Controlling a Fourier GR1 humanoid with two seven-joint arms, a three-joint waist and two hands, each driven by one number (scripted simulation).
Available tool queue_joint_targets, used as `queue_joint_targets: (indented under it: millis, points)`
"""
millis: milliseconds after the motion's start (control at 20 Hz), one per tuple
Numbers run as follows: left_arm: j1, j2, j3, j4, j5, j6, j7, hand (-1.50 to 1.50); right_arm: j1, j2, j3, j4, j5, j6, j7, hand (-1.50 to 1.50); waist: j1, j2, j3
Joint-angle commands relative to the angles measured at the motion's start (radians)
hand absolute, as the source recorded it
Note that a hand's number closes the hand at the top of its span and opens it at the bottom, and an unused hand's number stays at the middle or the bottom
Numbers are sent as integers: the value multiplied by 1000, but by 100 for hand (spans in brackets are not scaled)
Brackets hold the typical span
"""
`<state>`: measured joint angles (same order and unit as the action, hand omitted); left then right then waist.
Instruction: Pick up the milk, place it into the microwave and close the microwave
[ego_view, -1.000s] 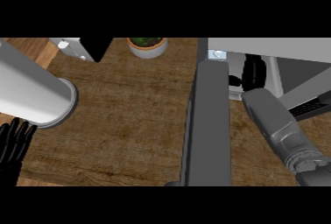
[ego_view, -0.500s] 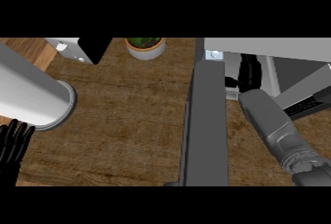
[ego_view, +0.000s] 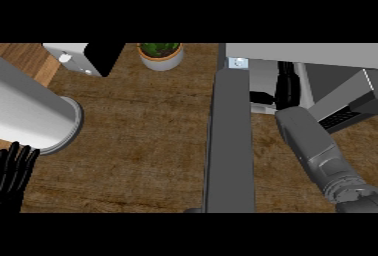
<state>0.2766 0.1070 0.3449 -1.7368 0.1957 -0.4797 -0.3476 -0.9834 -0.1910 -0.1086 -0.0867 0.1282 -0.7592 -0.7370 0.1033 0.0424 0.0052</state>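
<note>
Near edge, lower left: your left hand rests open, fingers up, doing nothing. The microwave door stands open, edge-on across the wooden counter. Your right forearm runs just right of it, right hand inside the microwave. Can't tell whether that hand is grasping or released. A white patch just left of it is probably the milk; not sure. Risks:
- Pulling out while the hand holds the carton drags it back out.
- The forearm is close to the door, so a sideways exit clips it.
- Swinging the door before the arm clears traps it.

The potted plant at the back is clear of all this.
</note>
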Motion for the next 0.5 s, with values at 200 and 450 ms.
queue_joint_targets:
  millis: [200,450]
  points:
    - [32,-13,7,-4,-13,7,-8,-150,76,34,-51,-48,-52,164,-124,-150,-40,-17,-1]
    - [75,-43,-17,-61,-39,15,-8,-150,115,72,-70,-66,-77,265,-166,-150,-65,-30,-3]
